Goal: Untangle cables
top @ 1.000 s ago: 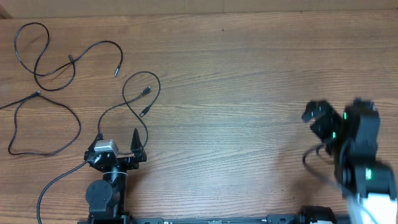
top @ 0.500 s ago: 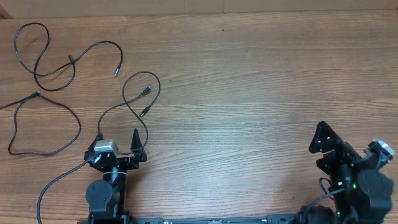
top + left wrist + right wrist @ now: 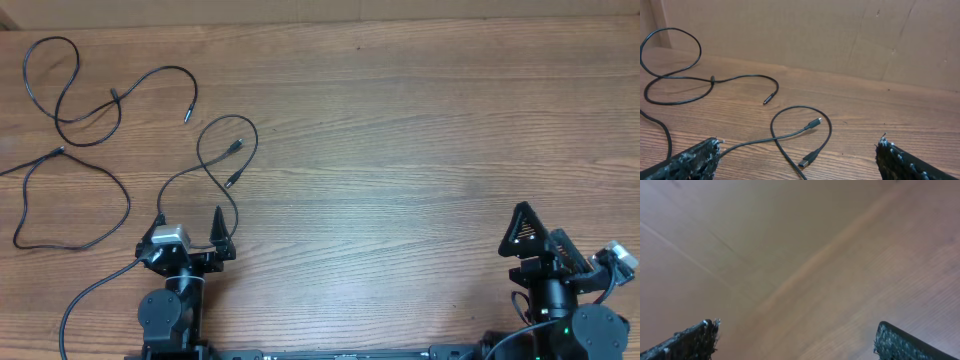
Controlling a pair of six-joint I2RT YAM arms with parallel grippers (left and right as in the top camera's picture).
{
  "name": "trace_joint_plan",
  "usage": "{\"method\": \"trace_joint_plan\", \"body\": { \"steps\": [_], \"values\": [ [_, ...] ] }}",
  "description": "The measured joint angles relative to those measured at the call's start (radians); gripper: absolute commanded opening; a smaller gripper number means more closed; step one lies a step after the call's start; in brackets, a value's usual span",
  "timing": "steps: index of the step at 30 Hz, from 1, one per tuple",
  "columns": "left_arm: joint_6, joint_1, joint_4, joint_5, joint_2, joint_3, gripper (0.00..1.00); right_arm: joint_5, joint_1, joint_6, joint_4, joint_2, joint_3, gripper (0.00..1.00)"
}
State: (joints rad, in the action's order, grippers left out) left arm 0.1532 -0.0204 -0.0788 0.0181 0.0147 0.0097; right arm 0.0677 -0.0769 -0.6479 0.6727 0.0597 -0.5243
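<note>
Three thin black cables lie as separate strands at the table's left. One winds at the far left corner (image 3: 62, 88). One makes a wide loop by the left edge (image 3: 110, 180). The third (image 3: 250, 140) loops just beyond my left gripper (image 3: 189, 217), which is open and empty. In the left wrist view this loop (image 3: 827, 127) ends in a USB plug (image 3: 809, 160) between my fingers (image 3: 692, 162), and its strand runs against the left finger. My right gripper (image 3: 560, 245) is open and empty at the near right, far from any cable. Its wrist view shows only blurred wood between its fingers (image 3: 907, 342).
A cardboard wall (image 3: 850, 35) stands along the table's far edge. The left arm's own thicker cable (image 3: 85, 295) curves off the camera on its gripper at the near left. The wooden table (image 3: 400, 150) stretches bare between the two arms.
My right arm has drawn back toward the near edge and turned, its gripper now lower right. The left arm and the cables have not moved.
</note>
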Motion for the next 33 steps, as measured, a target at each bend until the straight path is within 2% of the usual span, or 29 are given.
{"method": "trace_joint_plan", "body": {
  "steps": [7,13,21,33],
  "values": [
    [0.000,0.000,0.000,0.000,0.000,0.000,1.00,0.000,0.006,-0.003,-0.317,-0.046,0.134,1.00],
    [0.000,0.000,0.000,0.000,0.000,0.000,0.99,0.000,0.008,-0.003,-0.348,-0.046,0.200,1.00],
    [0.000,0.000,0.000,0.000,0.000,0.000,1.00,0.000,0.007,-0.003,-0.388,-0.046,0.388,1.00],
    [0.000,0.000,0.000,0.000,0.000,0.000,0.99,0.000,0.008,-0.003,-0.486,-0.046,0.467,1.00]
  ]
}}
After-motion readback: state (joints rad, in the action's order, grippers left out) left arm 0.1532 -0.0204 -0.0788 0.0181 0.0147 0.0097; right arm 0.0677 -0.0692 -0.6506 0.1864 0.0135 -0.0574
